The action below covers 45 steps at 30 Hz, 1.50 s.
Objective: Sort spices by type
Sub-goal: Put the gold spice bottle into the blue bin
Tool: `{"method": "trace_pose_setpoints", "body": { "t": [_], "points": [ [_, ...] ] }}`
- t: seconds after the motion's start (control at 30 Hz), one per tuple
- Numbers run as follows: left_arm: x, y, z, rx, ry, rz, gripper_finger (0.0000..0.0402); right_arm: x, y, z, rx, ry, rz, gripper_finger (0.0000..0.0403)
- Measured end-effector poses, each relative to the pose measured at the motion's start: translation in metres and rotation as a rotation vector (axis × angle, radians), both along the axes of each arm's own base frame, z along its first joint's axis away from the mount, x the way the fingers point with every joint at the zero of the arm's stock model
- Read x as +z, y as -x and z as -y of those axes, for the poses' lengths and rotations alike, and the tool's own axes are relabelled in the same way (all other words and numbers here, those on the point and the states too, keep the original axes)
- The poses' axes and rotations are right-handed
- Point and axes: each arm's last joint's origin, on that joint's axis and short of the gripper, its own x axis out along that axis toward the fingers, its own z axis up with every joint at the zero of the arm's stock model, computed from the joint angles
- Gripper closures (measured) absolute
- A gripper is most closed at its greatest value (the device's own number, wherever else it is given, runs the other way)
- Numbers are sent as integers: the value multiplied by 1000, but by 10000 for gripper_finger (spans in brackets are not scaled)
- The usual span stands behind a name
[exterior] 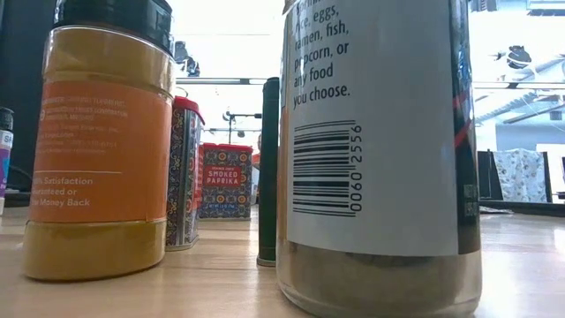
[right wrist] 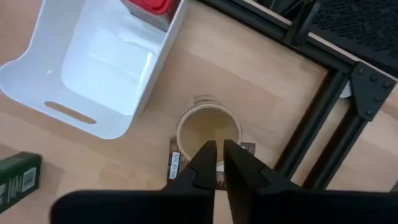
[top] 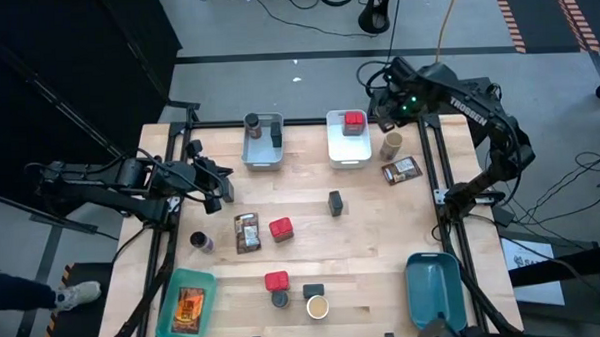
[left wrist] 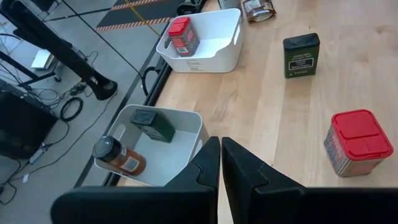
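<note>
At the surface's left edge the left gripper (top: pixel 212 182) waits, jaws together and empty. Spices lie scattered across the middle; a red tin (top: pixel 353 120) sits in the white bin (top: pixel 348 152). At the far right, the right gripper (right wrist: pixel 217 163) hangs over a tan-topped jar (right wrist: pixel 209 127), jaws together.

An overhead camera looks straight down on the whole tabletop (top: pixel 382 236). A low camera sits at surface level, jars filling its frame. The left wrist camera faces the white bin (left wrist: pixel 208 43), which the right wrist camera, hovering close above a tan-topped jar (right wrist: pixel 208 127), also shows.
</note>
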Motion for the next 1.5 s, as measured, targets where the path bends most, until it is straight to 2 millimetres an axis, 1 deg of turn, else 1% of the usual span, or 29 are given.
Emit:
{"method": "trace_pose_setpoints", "body": {
  "t": [0.1, 0.17, 0.23, 0.47, 0.53, 0.63, 0.73, 0.9, 1.1, 1.5],
  "points": [
    [0, 0, 0, 0, 0, 0, 381, 0, -2, -1, 14, 2, 0, 350],
    [0, 0, 0, 0, 0, 0, 382, 0, -2, -1, 2, 2, 2, 321],
    [0, 0, 0, 0, 0, 0, 382, 0, -2, -1, -29, -2, 7, 287],
    [0, 0, 0, 0, 0, 0, 381, 0, -3, 0, -49, -1, 21, 169],
    [0, 0, 0, 0, 0, 0, 381, -2, -4, 0, -55, -29, 48, 145],
    [0, 0, 0, 0, 1, 0, 382, -10, -4, -1, -81, -63, 42, 121],
    [0, 0, 0, 0, 0, 0, 381, -21, -2, -3, -108, -92, 16, 110],
    [0, 0, 0, 0, 0, -1, 382, -37, -1, -3, -134, -103, 3, 108],
    [0, 0, 0, 0, 0, -1, 381, -44, -3, 1, -148, -74, 36, 108],
    [0, 0, 0, -1, -1, -1, 382, -66, -1, 0, -167, -76, 25, 108]
  ]
}}
